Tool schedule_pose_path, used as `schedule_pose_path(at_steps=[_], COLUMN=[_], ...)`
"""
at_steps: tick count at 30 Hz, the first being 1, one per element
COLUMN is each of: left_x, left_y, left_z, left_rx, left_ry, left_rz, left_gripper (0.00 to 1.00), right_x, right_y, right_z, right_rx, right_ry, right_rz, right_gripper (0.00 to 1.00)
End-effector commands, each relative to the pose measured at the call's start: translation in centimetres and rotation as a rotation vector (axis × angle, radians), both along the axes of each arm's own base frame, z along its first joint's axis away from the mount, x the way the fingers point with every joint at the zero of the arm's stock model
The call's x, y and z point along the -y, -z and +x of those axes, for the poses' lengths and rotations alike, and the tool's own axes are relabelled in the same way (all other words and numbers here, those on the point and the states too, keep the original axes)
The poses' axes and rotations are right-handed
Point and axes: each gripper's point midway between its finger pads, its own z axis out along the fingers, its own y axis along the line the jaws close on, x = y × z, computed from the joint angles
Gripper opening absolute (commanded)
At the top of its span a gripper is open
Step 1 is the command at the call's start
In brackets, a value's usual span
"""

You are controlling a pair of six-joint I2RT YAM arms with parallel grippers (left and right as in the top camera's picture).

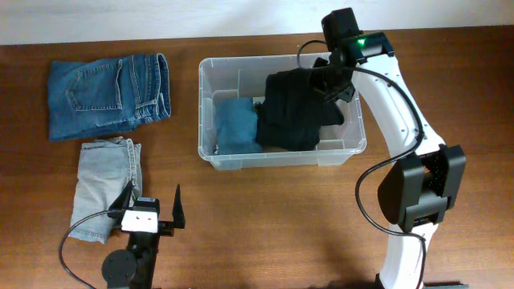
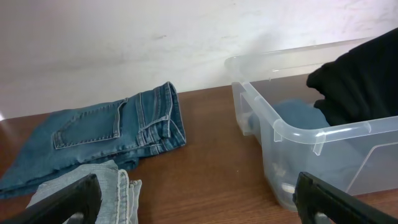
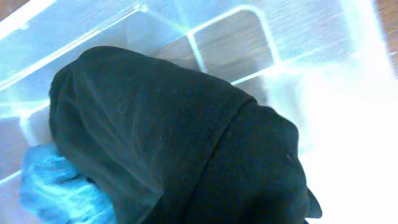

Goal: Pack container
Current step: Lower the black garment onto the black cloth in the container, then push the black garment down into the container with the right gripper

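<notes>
Toward the far middle of the table sits the container, a clear bin holding a folded teal cloth on its left and a black garment heaped on its right. From overhead, the right gripper hangs over the bin's far right corner, against the top of the black garment. Its dark fingers merge with the dark cloth there, so I cannot tell whether they are apart or clamped.

The right wrist view adds no sight of the fingers. It is filled by the black garment, with the teal cloth at the lower left and the container's clear wall behind.

Only the overhead view shows the left gripper whole: it is near and to the left, well apart from the bin, with its fingers spread wide. Just left of it lie the light grey jeans, and beyond those the folded blue jeans.

The left wrist view shows those fingers at its bottom corners. The container's rim lies ahead and to the right, and the blue jeans lie ahead and to the left.
</notes>
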Motion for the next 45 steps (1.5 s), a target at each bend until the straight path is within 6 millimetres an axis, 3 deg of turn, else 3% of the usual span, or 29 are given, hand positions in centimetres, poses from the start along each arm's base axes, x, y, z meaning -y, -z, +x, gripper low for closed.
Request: schedule_pose_path(at_steps=[1, 3, 5, 12, 16, 17, 19, 22, 27, 33, 37, 45], left_x=[-0.3, -0.3, -0.3, -0.3, -0.3, -0.3, -0.3, -0.3, -0.3, -0.3, -0.3, -0.3], left_y=[0.1, 0.1, 0.1, 0.1, 0.1, 0.1, 0.1, 0.1, 0.1, 0.1, 0.1, 0.1], left_z=[0.0, 0.0, 0.0, 0.0, 0.0, 0.0, 0.0, 0.0, 0.0, 0.0, 0.0, 0.0], left_rx=[-0.001, -0.001, -0.001, -0.001, -0.001, -0.001, -0.001, -0.001, -0.001, -0.001, -0.001, -0.001], left_ry=[-0.014, -0.014, -0.014, -0.014, -0.014, -0.014, -0.014, -0.014, -0.014, -0.014, -0.014, -0.014], left_rz=[0.013, 0.013, 0.013, 0.013, 0.013, 0.013, 0.013, 0.013, 0.013, 0.013, 0.013, 0.013], left_gripper=[0.99, 0.99, 0.99, 0.99, 0.99, 0.99, 0.99, 0.99, 0.99, 0.99, 0.99, 0.99], right_x=[2.1, 2.2, 2.2, 2.1, 2.0, 2.0, 1.8, 1.8, 1.6, 1.5, 1.4, 1.3], right_y=[-1.1, -1.1, -1.1, -1.6, -3.0, -3.3, -3.5, -3.1, -1.0, 3.5, 6.4, 8.3], right_z=[0.7, 0.6, 0.6, 0.8, 1.2, 1.3, 1.6, 1.9, 2.2, 2.4, 2.3, 2.2], right_rx=[0.042, 0.039, 0.038, 0.057, 0.093, 0.101, 0.117, 0.126, 0.087, -0.001, -0.059, -0.095], right_ry=[0.036, 0.039, 0.038, -0.014, -0.030, -0.030, -0.051, -0.089, -0.108, -0.123, -0.145, -0.151], right_rz=[-0.065, -0.066, -0.066, -0.078, -0.076, -0.073, -0.078, -0.094, -0.106, -0.122, -0.133, -0.137], right_gripper=[0.44, 0.80, 0.97, 0.99, 0.99, 0.96, 0.73, 0.51, 0.25, 0.11, 0.09, 0.10])
